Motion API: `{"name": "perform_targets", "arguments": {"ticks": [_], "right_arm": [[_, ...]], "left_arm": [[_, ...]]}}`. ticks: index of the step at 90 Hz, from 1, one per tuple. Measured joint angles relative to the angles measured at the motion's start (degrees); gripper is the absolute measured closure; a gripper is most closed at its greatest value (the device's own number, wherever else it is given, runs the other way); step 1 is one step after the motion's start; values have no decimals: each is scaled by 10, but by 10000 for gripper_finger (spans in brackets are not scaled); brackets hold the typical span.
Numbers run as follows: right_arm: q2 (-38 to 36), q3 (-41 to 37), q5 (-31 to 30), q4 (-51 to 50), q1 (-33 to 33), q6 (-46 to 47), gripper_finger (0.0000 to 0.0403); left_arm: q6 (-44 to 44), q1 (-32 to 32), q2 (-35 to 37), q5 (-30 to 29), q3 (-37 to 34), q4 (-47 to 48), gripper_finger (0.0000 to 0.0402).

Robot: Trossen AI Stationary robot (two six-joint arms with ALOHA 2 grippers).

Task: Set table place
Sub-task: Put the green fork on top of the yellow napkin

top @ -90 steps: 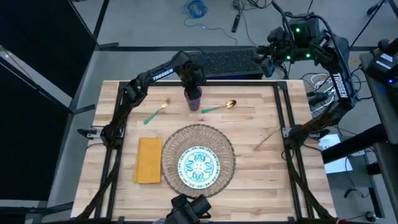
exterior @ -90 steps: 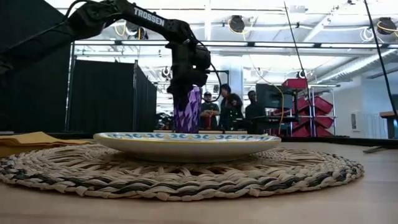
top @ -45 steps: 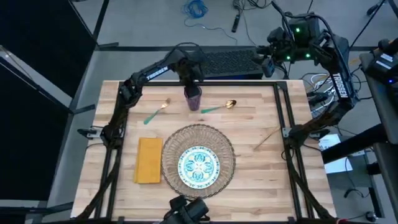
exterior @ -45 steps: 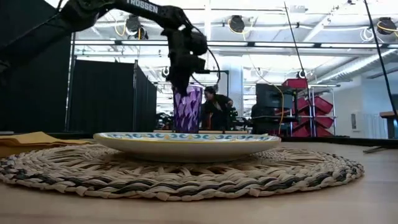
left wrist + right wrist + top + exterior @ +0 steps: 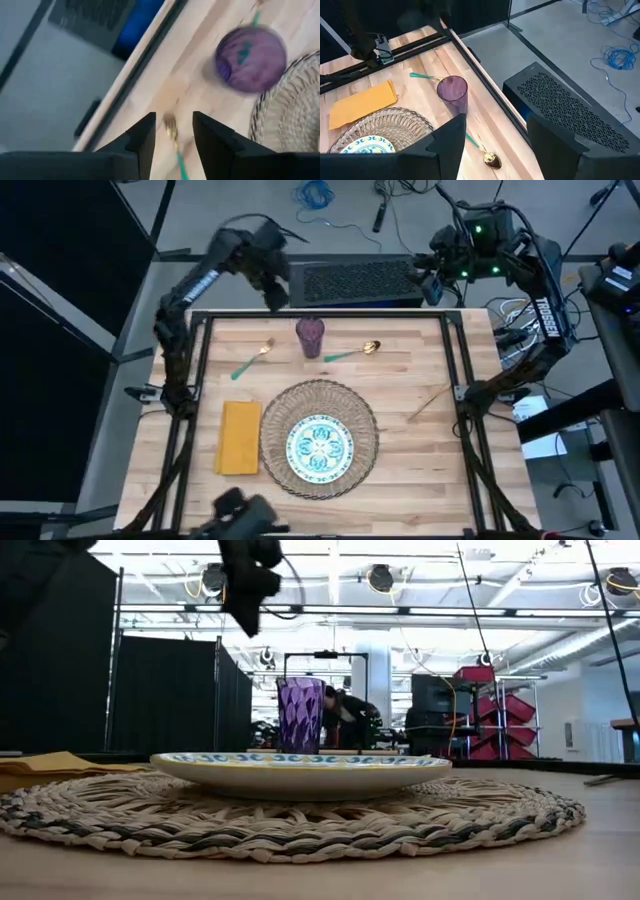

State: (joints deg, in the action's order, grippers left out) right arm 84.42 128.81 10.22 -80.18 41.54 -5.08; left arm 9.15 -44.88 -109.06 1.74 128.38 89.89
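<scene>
Cup: small purple cup [image 5: 310, 337] stands upright and free on the table [image 5: 420, 470], at the far edge, beyond the placemat [image 5: 365, 442] and between the two pieces of cutlery. Looks light and rigid, smooth-walled, likely slippery and easy to tip. Best taken across the upper wall, fingers either side of the rim.

Plate: white and teal plate [image 5: 320, 446] centred on the placemat. Stiff and probably breakable. Only the rim offers a hold.

Napkin: mustard napkin [image 5: 240, 437] lies flat just left of the placemat. Soft and limp, so pinch an edge or corner.

Cutlery: fork [image 5: 252, 359] just left of the cup, spoon [image 5: 352, 352] just right of it, a third thin piece [image 5: 428, 402] well to the right of the placemat. Thin, hard, lying flat. Hard to get under, so grip across the handle.

Left gripper: left gripper [image 5: 272, 285] is up and past the table's far rail, left of the cup. Fingers parted, holding nothing.

Right gripper: right gripper [image 5: 492, 137] waits high beyond the far right corner, jaws apart and empty.

Change: a second ago the left gripper was at the cup. It has since let go, lifted and pulled away to the far left. Cup, plate, napkin and cutlery have not shifted.
</scene>
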Motion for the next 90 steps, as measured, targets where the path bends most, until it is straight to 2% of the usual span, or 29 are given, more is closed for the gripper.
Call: {"name": "perform_targets", "arguments": {"ticks": [11, 20, 27, 36, 48, 57, 68, 90], "right_arm": [[0, 0, 0, -9, 0, -5, 206], [0, 0, 0, -22, 0, -17, 206], [0, 0, 0, -25, 0, -26, 206], [0, 0, 0, -25, 0, -33, 206], [0, 0, 0, -24, 0, -41, 206], [0, 0, 0, -17, 0, -40, 206], [0, 0, 0, -10, 0, -33, 206], [0, 0, 0, 8, 0, -18, 206]], "left_arm": [[-17, -11, 41, -9, -108, 1, 287], [-14, -10, 90, -21, -248, -13, 287], [-21, -10, 131, -17, -362, -77, 287], [-45, -8, 209, 39, -502, -185, 287], [-76, -9, 295, 52, -640, -287, 287], [-104, -9, 323, 48, -706, -360, 287], [-117, -3, 319, 49, -768, -419, 287], [-107, 11, 289, 20, -803, -505, 287]]}}
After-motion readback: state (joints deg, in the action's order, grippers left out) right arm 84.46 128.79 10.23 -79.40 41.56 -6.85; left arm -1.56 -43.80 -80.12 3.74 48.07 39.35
